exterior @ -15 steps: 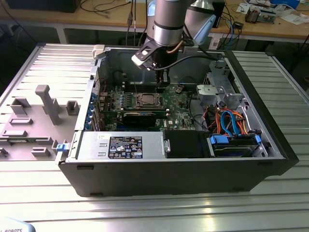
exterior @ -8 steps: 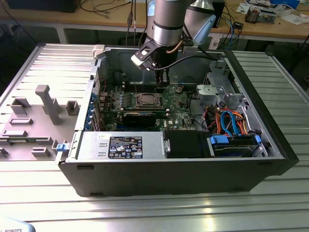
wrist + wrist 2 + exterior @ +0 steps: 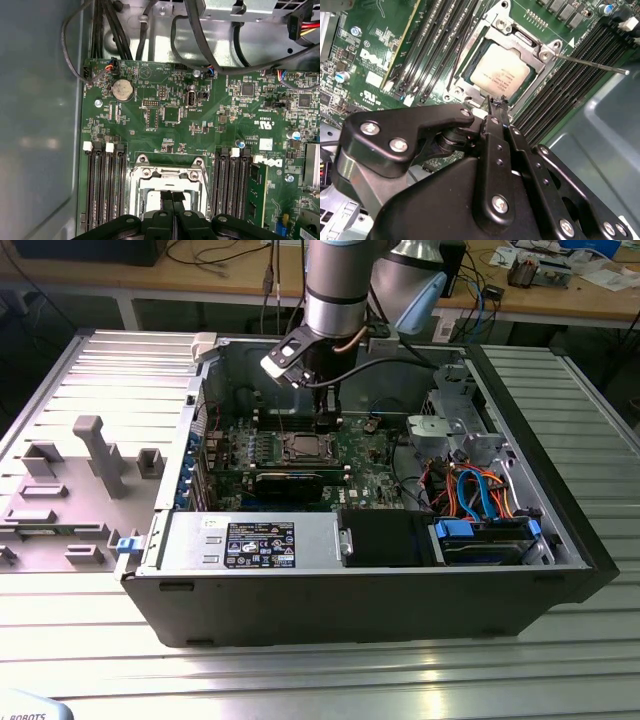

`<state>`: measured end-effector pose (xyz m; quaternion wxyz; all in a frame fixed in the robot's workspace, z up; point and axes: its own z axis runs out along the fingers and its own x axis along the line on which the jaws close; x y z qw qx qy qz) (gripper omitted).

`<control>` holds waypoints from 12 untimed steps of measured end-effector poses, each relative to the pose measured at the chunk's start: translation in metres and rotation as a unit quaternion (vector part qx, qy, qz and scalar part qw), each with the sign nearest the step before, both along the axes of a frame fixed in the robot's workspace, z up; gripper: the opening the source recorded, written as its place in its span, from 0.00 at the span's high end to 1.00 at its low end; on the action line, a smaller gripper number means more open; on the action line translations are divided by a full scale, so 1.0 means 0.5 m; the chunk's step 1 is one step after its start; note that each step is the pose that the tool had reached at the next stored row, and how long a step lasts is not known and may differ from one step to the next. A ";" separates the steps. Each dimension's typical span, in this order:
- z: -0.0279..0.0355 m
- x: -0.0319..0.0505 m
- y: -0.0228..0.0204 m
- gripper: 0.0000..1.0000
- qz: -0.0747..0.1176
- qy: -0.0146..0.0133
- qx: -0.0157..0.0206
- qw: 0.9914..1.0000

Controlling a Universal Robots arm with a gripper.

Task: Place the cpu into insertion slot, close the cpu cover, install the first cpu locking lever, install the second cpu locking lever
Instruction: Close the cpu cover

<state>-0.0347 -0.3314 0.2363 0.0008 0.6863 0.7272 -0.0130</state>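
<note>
We see the cpu (image 3: pixel 500 72) lying flat in the insertion slot (image 3: pixel 300 447) on the green board (image 3: pixel 150 100) — a pale silvery-grey square top. The cpu cover (image 3: pixel 520 40) frames it in silver metal. One thin metal lever (image 3: pixel 590 64) sticks out over the black memory slots (image 3: pixel 570 75). The gripper (image 3: pixel 498 104) hangs at the slot's edge — narrow, fingers pressed together, holding nothing we can see.

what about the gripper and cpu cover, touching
Cannot tell. In the second wrist view the gripper ends at the edge of the cpu cover; neither contact nor gap shows plainly.
</note>
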 end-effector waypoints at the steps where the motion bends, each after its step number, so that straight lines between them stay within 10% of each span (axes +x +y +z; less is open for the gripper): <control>1: 0.000 -0.001 0.0000 0.89 0.000 0.000 0.000 1.000; 12: -0.001 -0.003 0.0001 0.89 0.000 0.000 0.000 1.000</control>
